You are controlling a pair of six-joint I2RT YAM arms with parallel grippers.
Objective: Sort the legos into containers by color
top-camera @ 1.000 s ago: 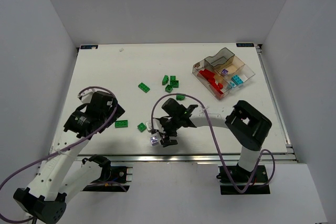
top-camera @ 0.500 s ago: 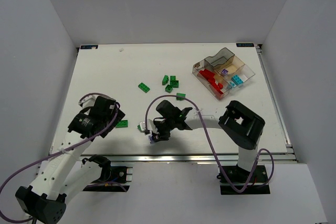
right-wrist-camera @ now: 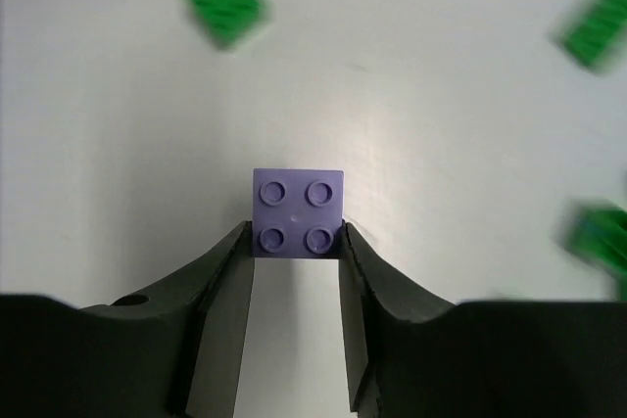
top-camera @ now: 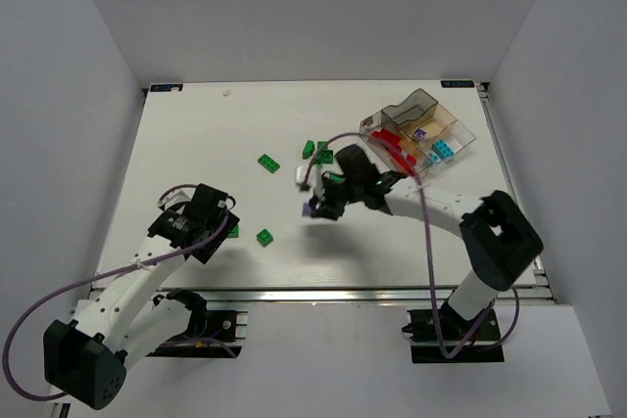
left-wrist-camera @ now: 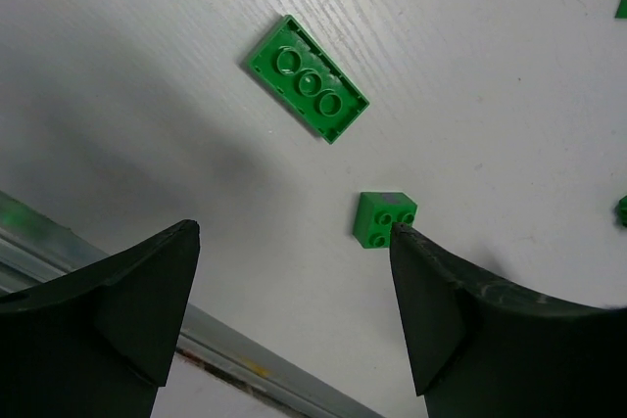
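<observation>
Gripping the purple brick [right-wrist-camera: 298,212] by its sides, the right hand [right-wrist-camera: 297,245] holds something light, stiff, probably slick. The left hand [left-wrist-camera: 292,234] gapes.

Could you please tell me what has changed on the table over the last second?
The right pincer closed on the purple brick, lifted it and carried it farther out, toward the tray. The left pincer, open, drew back slightly toward the near edge, by the flat green brick. The other green bricks and the tray stayed put.

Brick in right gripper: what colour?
Pale purple; the brick shows best in the right wrist view.
</observation>
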